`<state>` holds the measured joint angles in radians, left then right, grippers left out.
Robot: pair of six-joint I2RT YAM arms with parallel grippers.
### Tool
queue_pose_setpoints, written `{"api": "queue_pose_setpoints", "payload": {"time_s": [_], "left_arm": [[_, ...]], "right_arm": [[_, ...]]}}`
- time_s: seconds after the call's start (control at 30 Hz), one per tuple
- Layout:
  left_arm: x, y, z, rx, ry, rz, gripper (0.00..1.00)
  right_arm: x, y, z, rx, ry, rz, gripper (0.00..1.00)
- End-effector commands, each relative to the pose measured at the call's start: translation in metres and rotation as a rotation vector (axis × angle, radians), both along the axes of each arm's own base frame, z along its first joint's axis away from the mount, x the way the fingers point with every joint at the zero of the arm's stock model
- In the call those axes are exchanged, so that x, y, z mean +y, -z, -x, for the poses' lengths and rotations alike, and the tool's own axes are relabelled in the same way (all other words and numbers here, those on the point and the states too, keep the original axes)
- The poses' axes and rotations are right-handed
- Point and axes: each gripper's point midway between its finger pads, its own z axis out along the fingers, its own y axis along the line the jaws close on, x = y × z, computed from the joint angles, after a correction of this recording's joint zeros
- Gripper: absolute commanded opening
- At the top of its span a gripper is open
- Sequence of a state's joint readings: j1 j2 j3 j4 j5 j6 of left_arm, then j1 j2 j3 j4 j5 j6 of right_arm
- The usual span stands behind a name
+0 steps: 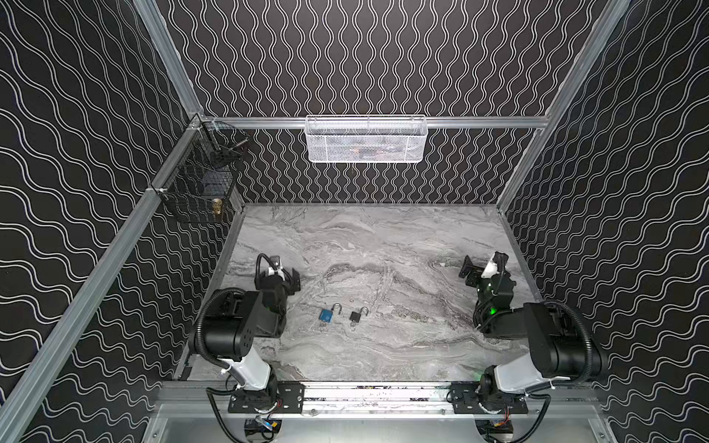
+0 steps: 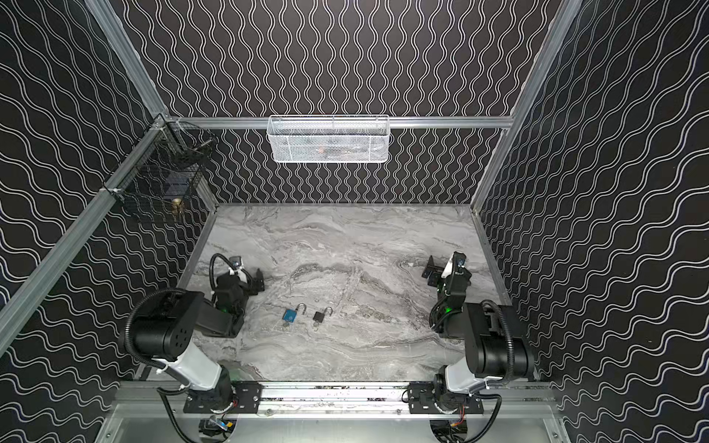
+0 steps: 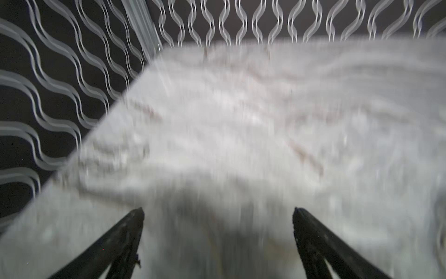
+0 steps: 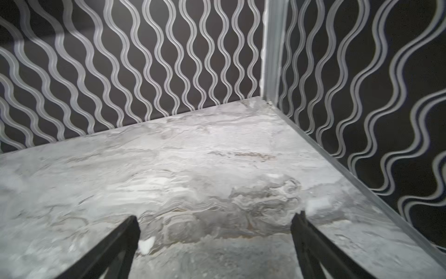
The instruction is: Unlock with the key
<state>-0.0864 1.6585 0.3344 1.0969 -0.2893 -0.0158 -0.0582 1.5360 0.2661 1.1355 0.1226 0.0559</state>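
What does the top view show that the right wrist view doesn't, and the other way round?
Only a top view: the blue padlock and black padlock, lying side by side. Only the right wrist view: the right gripper close up, open, nothing between its tips. Both: the marble table and wavy-patterned walls.

Mounted high over the near edge in both top views, tilted down and forward across the marble table (image 1: 383,237) to the back wall (image 1: 364,57); almost identical coverage, offset slightly sideways; from the left wrist, low and close, facing the far left corner (image 3: 154,50), blurred; from the right wrist, equally close, facing the far right corner (image 4: 264,99); shared throughout: table and back wall.
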Motion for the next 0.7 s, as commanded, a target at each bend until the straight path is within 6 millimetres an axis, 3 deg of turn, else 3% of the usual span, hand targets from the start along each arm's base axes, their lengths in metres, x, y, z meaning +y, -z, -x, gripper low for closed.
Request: {"api": "queue_pose_setpoints", "payload": {"time_s": [0.0,0.67], "left_arm": [[-0.0046,0.0016,-0.0022,0.024,0.014,-0.049,0.99],[-0.0046,0.0009,-0.0018,0.019,0.013,-0.058,0.99]], "right_arm": [[0.0051,-0.0050,-0.0028,-0.001,-0.033,0.022,0.99],[0.0103,-0.0074,-0.0031,-0.028,-0.064,0.037,0.99]]}}
